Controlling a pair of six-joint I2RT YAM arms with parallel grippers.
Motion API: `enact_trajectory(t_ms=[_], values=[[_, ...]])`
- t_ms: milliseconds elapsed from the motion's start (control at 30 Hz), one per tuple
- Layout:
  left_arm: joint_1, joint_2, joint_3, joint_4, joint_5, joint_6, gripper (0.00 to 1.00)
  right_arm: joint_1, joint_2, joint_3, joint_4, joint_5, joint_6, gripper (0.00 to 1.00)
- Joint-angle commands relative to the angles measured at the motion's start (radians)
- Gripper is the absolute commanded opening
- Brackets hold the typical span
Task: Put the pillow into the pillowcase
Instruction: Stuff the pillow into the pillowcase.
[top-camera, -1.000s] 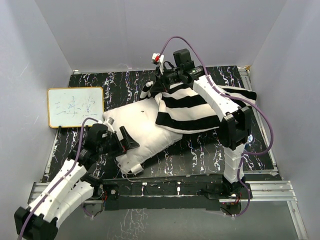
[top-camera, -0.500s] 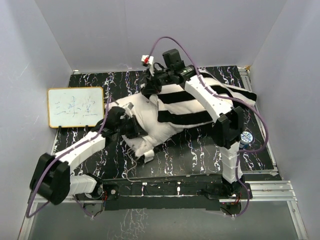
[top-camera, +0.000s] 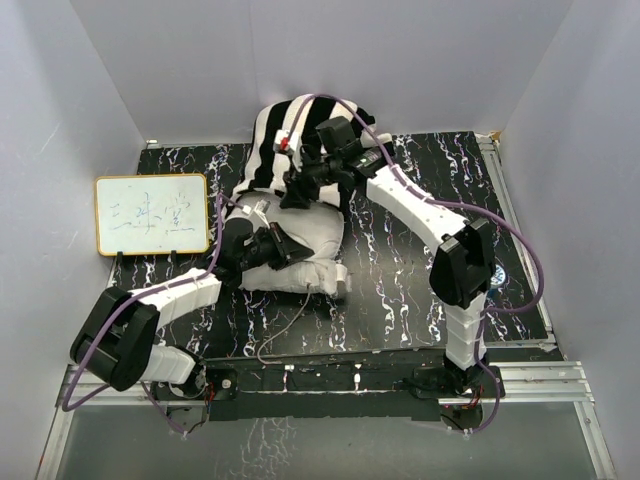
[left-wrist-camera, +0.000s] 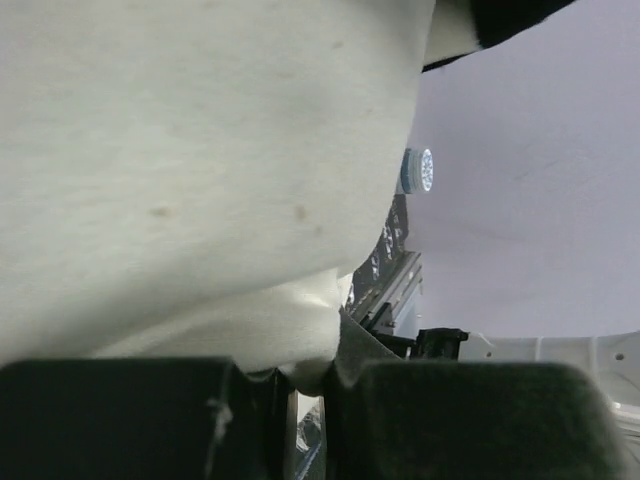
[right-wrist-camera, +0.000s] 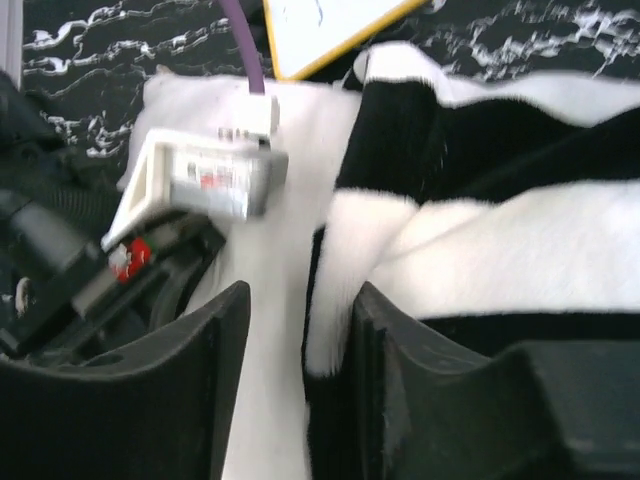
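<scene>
Your pillow (top-camera: 305, 240): plump, plain white, soft. Near part held up off table (top-camera: 420, 290) by your left gripper, left of centre, long side running roughly left to right. Near edge creased; one corner sticks out at near right. Most of its white surface is bare to you.
Your pillowcase (top-camera: 270, 135): thin cloth, wide black and white stripes. Bunched in heap at far edge, riding up against back wall (top-camera: 420, 70), lower part touching pillow's far end. Whether pillow's far end sits inside, you cannot tell.
</scene>
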Motion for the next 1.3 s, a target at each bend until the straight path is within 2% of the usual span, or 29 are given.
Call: enact_trajectory(t_ms=[0,67,167,233,300,367,467,600,767,967,1100,1267], values=[[0.024,0.018,-0.049,0.243,0.048,-0.116,0.00,-0.091,-0.170,-0.074,-0.022,-0.175,-0.106,0.58],[0.035,0.020,-0.059,0.269,0.062,-0.139,0.00,-0.145,-0.272,-0.138,-0.010,-0.217,-0.144,0.74],[0.053,0.006,-0.074,0.283,0.073,-0.160,0.00,-0.247,-0.418,-0.272,0.046,-0.239,-0.185,0.86],[0.065,-0.019,-0.073,0.255,0.077,-0.157,0.00,-0.333,-0.469,-0.342,0.051,-0.254,-0.199,0.87],[0.077,-0.045,-0.071,0.227,0.084,-0.150,0.00,-0.426,-0.506,-0.449,0.128,-0.267,-0.141,0.88],[0.093,-0.075,-0.062,0.200,0.099,-0.150,0.00,-0.499,-0.534,-0.600,0.299,-0.224,-0.040,0.88],[0.114,-0.110,-0.035,0.159,0.123,-0.152,0.00,-0.527,-0.538,-0.842,0.616,-0.075,0.090,0.87],[0.155,-0.141,0.003,0.154,0.163,-0.201,0.00,-0.496,-0.487,-1.031,0.967,-0.061,0.191,0.77],[0.259,-0.146,0.020,0.354,0.239,-0.429,0.00,-0.395,-0.408,-1.058,1.164,0.025,0.272,0.76],[0.363,-0.142,0.048,0.565,0.280,-0.678,0.00,-0.374,-0.321,-1.005,1.350,0.121,0.423,0.72],[0.398,-0.136,0.061,0.594,0.306,-0.738,0.00,-0.353,-0.270,-0.963,1.415,0.111,0.479,0.65],[0.406,-0.145,0.086,0.579,0.316,-0.744,0.00,-0.306,-0.195,-0.894,1.416,0.173,0.516,0.62]])
